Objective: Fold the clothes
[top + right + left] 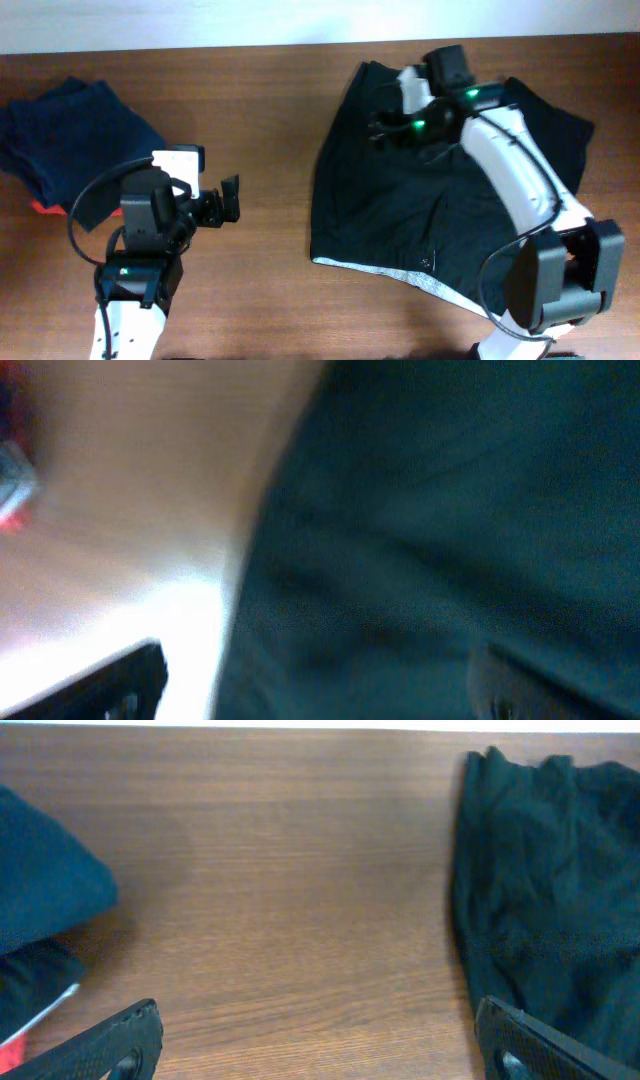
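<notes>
A pair of black shorts (440, 215) lies spread flat on the right half of the wooden table, with a pale hem along its front edge. My right gripper (385, 125) hovers open over the shorts' upper left part; the right wrist view shows blurred dark cloth (440, 540) between its wide-apart fingers (320, 685). My left gripper (228, 198) is open and empty over bare wood left of the shorts. In the left wrist view the fingers (320, 1040) frame bare table, with the shorts' left edge (550, 890) at the right.
A pile of folded dark blue clothes (70, 135) sits at the far left, with something red (40, 208) under its front edge. It also shows in the left wrist view (40, 910). Bare wood (265, 130) lies between the pile and the shorts.
</notes>
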You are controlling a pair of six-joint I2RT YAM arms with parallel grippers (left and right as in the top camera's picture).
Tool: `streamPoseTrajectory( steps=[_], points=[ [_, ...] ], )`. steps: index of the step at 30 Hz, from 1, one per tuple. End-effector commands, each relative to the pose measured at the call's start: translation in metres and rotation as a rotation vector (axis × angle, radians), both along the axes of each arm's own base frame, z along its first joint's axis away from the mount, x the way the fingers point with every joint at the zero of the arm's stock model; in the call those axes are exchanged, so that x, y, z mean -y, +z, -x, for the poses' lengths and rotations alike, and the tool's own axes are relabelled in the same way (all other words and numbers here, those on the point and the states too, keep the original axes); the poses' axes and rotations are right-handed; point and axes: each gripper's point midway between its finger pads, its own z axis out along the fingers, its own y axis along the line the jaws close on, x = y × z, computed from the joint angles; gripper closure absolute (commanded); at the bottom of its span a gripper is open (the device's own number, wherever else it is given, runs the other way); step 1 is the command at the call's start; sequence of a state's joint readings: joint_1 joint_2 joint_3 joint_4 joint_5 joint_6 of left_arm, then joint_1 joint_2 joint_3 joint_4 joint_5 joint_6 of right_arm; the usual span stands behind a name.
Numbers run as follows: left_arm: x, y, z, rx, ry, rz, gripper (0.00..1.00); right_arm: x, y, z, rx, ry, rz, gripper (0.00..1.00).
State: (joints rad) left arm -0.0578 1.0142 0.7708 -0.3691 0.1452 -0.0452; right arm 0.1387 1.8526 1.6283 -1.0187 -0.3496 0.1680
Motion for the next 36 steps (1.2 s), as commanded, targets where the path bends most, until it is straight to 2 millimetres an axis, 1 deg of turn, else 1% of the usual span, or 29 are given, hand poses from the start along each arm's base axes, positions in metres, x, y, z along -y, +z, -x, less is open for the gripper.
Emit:
streamPoseTrajectory(
  steps=[1, 3, 4, 6, 7, 9, 11, 13, 14, 15, 18, 19, 20, 21, 22, 23, 24, 25, 26, 27, 28, 29, 30, 31, 32, 33, 34, 35, 36],
  points=[
    [0.036, -0.001, 0.003, -0.03, -0.181, 0.115, 0.01, 0.104, 0.011, 0.005, -0.04, -0.225, 0.266, 0.01],
    [0.048, -0.016, 0.004, -0.117, -0.196, 0.219, 0.01, 0.141, 0.01, 0.023, -0.117, -0.315, 0.256, 0.01],
    [0.058, -0.028, 0.005, -0.19, -0.201, 0.3, 0.01, 0.162, 0.009, 0.032, -0.156, -0.368, 0.24, 0.01],
    [0.078, -0.045, 0.011, -0.295, -0.246, 0.388, 0.01, 0.186, 0.007, 0.046, -0.204, -0.42, 0.238, 0.01],
    [0.089, -0.057, 0.016, -0.351, -0.278, 0.402, 0.01, 0.201, 0.006, 0.056, -0.235, -0.461, 0.233, 0.01],
    [0.113, -0.085, 0.027, -0.464, -0.327, 0.397, 0.01, 0.22, 0.006, 0.069, -0.276, -0.517, 0.223, 0.01],
    [0.135, -0.109, 0.041, -0.578, -0.35, 0.4, 0.01, 0.231, 0.005, 0.079, -0.304, -0.548, 0.217, 0.01],
    [0.154, -0.135, 0.058, -0.706, -0.339, 0.403, 0.01, 0.238, 0.005, 0.083, -0.314, -0.569, 0.211, 0.01],
    [0.165, -0.153, 0.069, -0.787, -0.329, 0.403, 0.01, 0.238, 0.005, 0.083, -0.314, -0.569, 0.211, 0.01],
    [0.172, -0.165, 0.076, -0.848, -0.301, 0.412, 0.01, 0.237, 0.005, 0.083, -0.314, -0.568, 0.208, 0.01],
    [0.188, -0.182, 0.08, -0.883, -0.312, 0.408, 0.02, 0.237, 0.005, 0.083, -0.313, -0.567, 0.209, 0.01],
    [0.193, -0.185, 0.081, -0.88, -0.327, 0.403, 0.2, 0.237, 0.005, 0.083, -0.313, -0.567, 0.209, 0.01],
    [0.192, -0.187, 0.08, -0.872, -0.322, 0.389, 0.43, 0.237, 0.005, 0.083, -0.314, -0.567, 0.209, 0.01],
    [0.178, -0.194, 0.07, -0.843, -0.253, 0.329, 0.99, 0.238, 0.005, 0.083, -0.313, -0.568, 0.209, 0.01],
    [0.164, -0.196, 0.062, -0.829, -0.203, 0.3, 1.0, 0.238, 0.005, 0.083, -0.314, -0.568, 0.209, 0.01],
    [0.151, -0.194, 0.053, -0.809, -0.17, 0.272, 1.0, 0.237, 0.005, 0.083, -0.314, -0.567, 0.209, 0.01],
    [0.123, -0.188, 0.033, -0.764, -0.107, 0.213, 1.0, 0.238, 0.005, 0.083, -0.314, -0.568, 0.209, 0.01],
    [0.084, -0.169, -0.002, -0.693, 0.001, 0.169, 1.0, 0.238, 0.005, 0.083, -0.313, -0.568, 0.209, 0.01],
    [0.063, -0.154, -0.023, -0.646, 0.051, 0.168, 1.0, 0.237, 0.005, 0.083, -0.313, -0.568, 0.209, 0.01],
    [0.034, -0.124, -0.06, -0.549, 0.116, 0.195, 1.0, 0.237, 0.005, 0.083, -0.313, -0.567, 0.208, 0.01],
    [0.004, -0.082, -0.101, -0.405, 0.175, 0.23, 0.99, 0.237, 0.005, 0.083, -0.313, -0.568, 0.208, 0.01],
    [-0.022, -0.039, -0.134, -0.26, 0.213, 0.252, 0.99, 0.237, 0.005, 0.083, -0.313, -0.568, 0.208, 0.01],
    [-0.041, -0.007, -0.153, -0.155, 0.239, 0.263, 0.84, 0.237, 0.005, 0.083, -0.313, -0.567, 0.208, 0.01],
    [-0.05, 0.01, -0.16, -0.112, 0.249, 0.266, 0.27, 0.237, 0.005, 0.083, -0.313, -0.567, 0.208, 0.01],
    [-0.049, 0.013, -0.16, -0.116, 0.246, 0.27, 0.01, 0.237, 0.005, 0.083, -0.313, -0.567, 0.208, 0.01],
    [-0.042, 0.002, -0.148, -0.189, 0.224, 0.291, 0.01, 0.237, 0.005, 0.083, -0.313, -0.567, 0.208, 0.01],
    [-0.039, -0.015, -0.132, -0.289, 0.233, 0.293, 0.01, 0.237, 0.005, 0.083, -0.313, -0.568, 0.208, 0.01],
    [-0.038, -0.031, -0.111, -0.398, 0.251, 0.288, 0.01, 0.236, 0.005, 0.083, -0.313, -0.566, 0.201, 0.01],
    [-0.037, -0.047, -0.086, -0.522, 0.272, 0.279, 0.01, 0.234, 0.006, 0.082, -0.312, -0.563, 0.186, 0.01]
  ],
)
